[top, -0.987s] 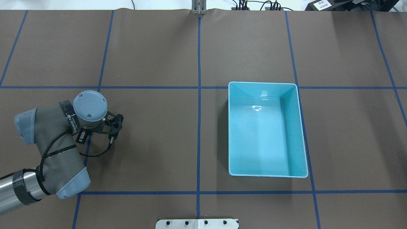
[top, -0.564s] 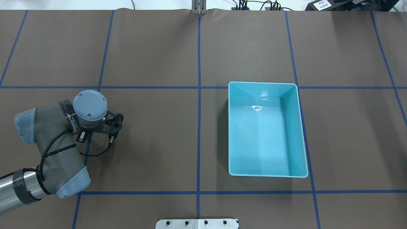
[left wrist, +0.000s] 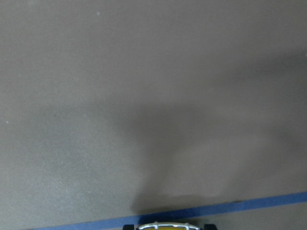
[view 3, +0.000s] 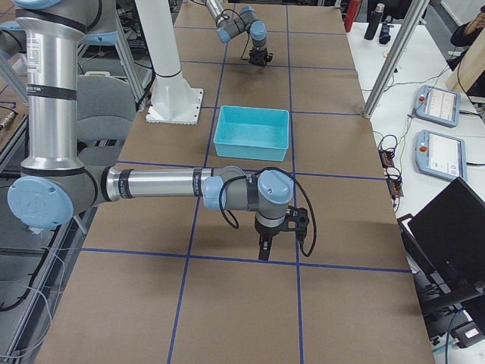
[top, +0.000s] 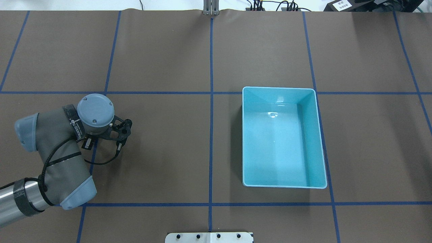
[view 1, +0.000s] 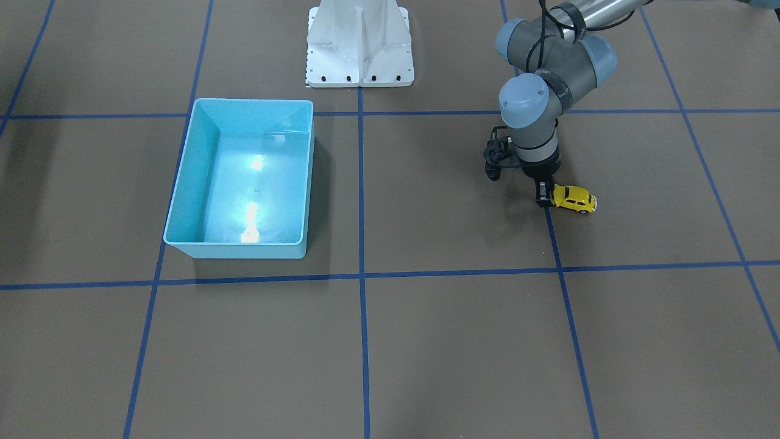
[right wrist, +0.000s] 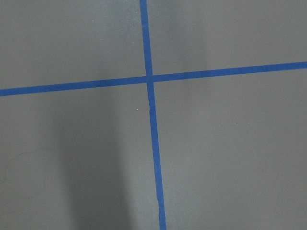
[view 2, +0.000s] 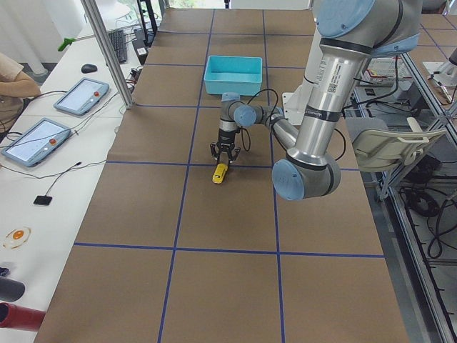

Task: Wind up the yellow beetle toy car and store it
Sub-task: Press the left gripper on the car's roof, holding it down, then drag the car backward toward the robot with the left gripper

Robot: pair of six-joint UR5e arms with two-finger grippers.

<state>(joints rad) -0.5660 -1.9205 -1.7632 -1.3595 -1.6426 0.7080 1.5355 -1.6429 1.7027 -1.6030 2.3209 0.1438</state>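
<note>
The yellow beetle toy car stands on the brown mat on my left side, lengthwise along the table. My left gripper slants down at the car's end that faces the bin. In the exterior left view its jaws look spread wider than the car. I cannot tell whether the fingers touch it. The car's pale bumper shows at the bottom edge of the left wrist view. In the overhead view the wrist hides the car. The light-blue bin is empty. My right gripper points down at bare mat; I cannot tell its state.
The bin stands right of the table's centre line, far from the car. The white robot base is at the table's near edge. Blue tape lines grid the mat. Tablets and cables lie on side tables beyond the table's far edge.
In the overhead view my left wrist has shifted a little away from the robot's base. The bin has not moved.
</note>
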